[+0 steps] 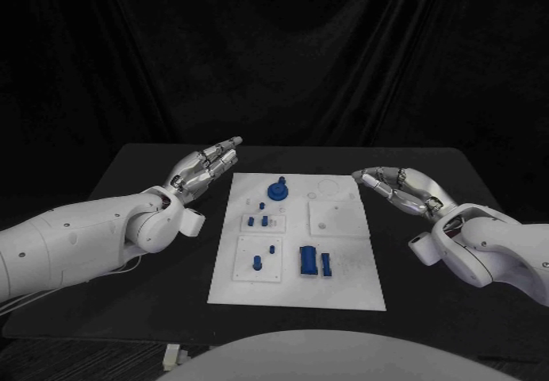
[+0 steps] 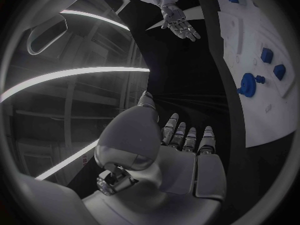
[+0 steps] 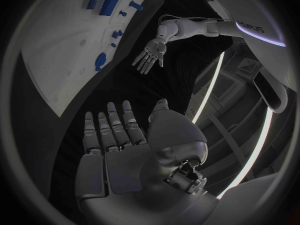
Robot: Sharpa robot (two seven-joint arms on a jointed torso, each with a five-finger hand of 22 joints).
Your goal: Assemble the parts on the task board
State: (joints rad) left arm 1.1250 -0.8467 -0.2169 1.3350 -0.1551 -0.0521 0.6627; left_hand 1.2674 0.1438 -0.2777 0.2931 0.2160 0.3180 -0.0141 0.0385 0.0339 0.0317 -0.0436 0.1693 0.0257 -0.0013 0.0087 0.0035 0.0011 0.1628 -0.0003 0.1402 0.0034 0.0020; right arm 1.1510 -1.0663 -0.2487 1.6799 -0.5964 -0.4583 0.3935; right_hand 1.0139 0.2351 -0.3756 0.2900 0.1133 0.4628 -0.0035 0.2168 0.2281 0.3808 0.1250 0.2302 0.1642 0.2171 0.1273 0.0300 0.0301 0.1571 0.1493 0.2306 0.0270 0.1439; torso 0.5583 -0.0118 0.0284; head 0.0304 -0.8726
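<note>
The white task board [image 1: 343,278] lies in the middle of the black table. A round blue part [image 1: 278,190] stands near its far edge, small blue pegs [image 1: 259,221] sit on the left plates, and two blue blocks [image 1: 315,261] lie near the front. My left hand [image 1: 207,167] hovers off the board's far left corner, fingers stretched out, holding nothing. To the right of the board my right hand [image 1: 395,188] hangs with its fingers apart, empty. The left wrist view shows the board [image 2: 269,120], the round part [image 2: 248,84] and my right hand [image 2: 179,24]. In the right wrist view are the board [image 3: 62,60] and my left hand [image 3: 148,58].
The black table [image 1: 137,294] has bare surface on both sides of the board. A dark curtain hangs behind the table. Two square white inset plates [image 1: 334,216] sit on the board beside the blue parts.
</note>
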